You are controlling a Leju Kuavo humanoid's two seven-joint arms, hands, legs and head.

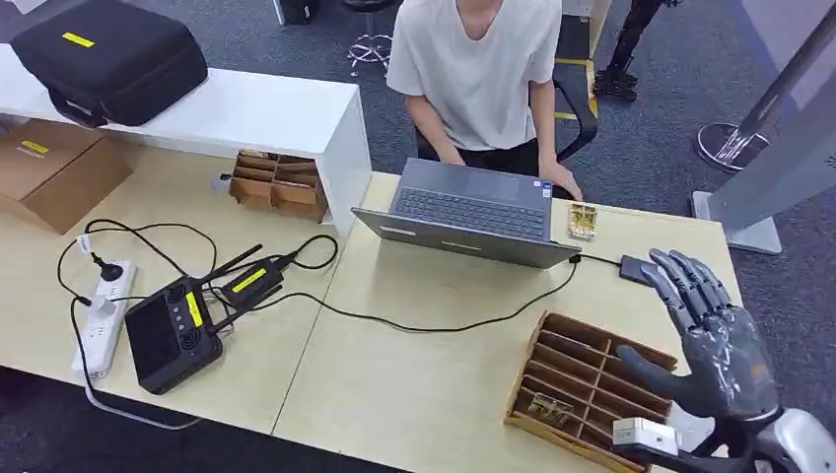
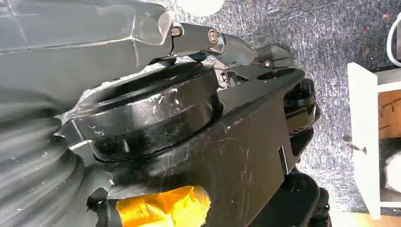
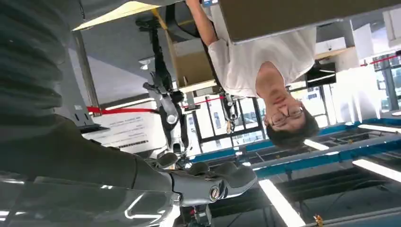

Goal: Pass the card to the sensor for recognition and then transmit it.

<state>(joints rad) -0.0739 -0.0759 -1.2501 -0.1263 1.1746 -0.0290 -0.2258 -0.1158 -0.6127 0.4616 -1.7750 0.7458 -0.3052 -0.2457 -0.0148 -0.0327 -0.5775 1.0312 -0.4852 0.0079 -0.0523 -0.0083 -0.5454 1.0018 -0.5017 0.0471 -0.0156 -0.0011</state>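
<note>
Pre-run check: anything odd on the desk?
Nothing spilled or broken. Cables sprawl loosely across the left desk. A card sits by the laptop, another in the wooden tray. Right hand is open above the tray, holding nothing.

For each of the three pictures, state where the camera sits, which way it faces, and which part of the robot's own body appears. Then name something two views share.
Head view: high on the robot, facing forward and down at the table; the right hand rises, fingers spread, over the wooden tray.
Left wrist view: at the hanging left arm, facing down at carpet; the left hand shows.
Right wrist view: behind the right hand, turned, facing across and upward.
Shared: the person at the laptop is in the head and right wrist views.
</note>
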